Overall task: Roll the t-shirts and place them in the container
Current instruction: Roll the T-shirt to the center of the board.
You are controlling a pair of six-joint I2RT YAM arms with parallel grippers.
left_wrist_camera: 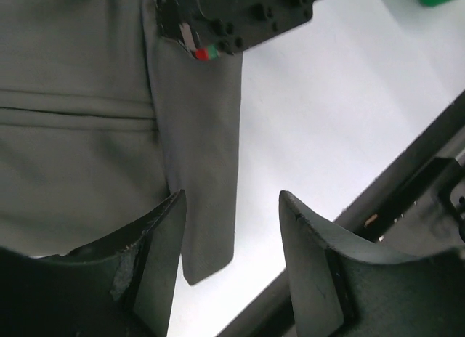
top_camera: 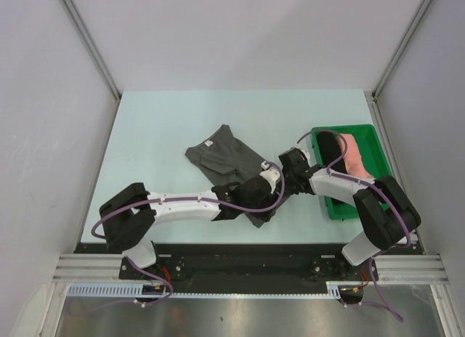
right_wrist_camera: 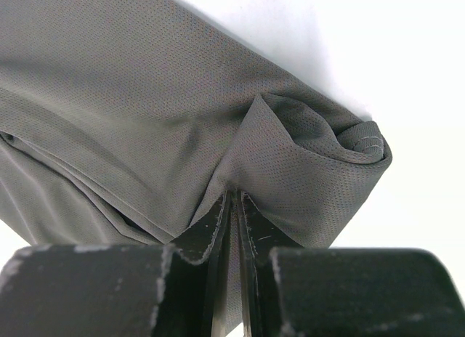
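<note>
- Top external view puts the charcoal t-shirt (top_camera: 221, 157) flat on the table (top_camera: 160, 126) at frame centre, with a black roll (top_camera: 328, 144) and a pink roll (top_camera: 354, 154) in the green tray (top_camera: 336, 210) at right.
- We judge the tee light, limp and thin. It will sag and slip loose unless gripped at a folded edge.
- Right wrist view alone shows the right gripper (right_wrist_camera: 236, 206) clamped on a cloth fold.
- Left wrist view alone shows the left gripper (left_wrist_camera: 232, 206) with jaws apart, holding nothing, above a narrow strip at the shirt's edge.
</note>
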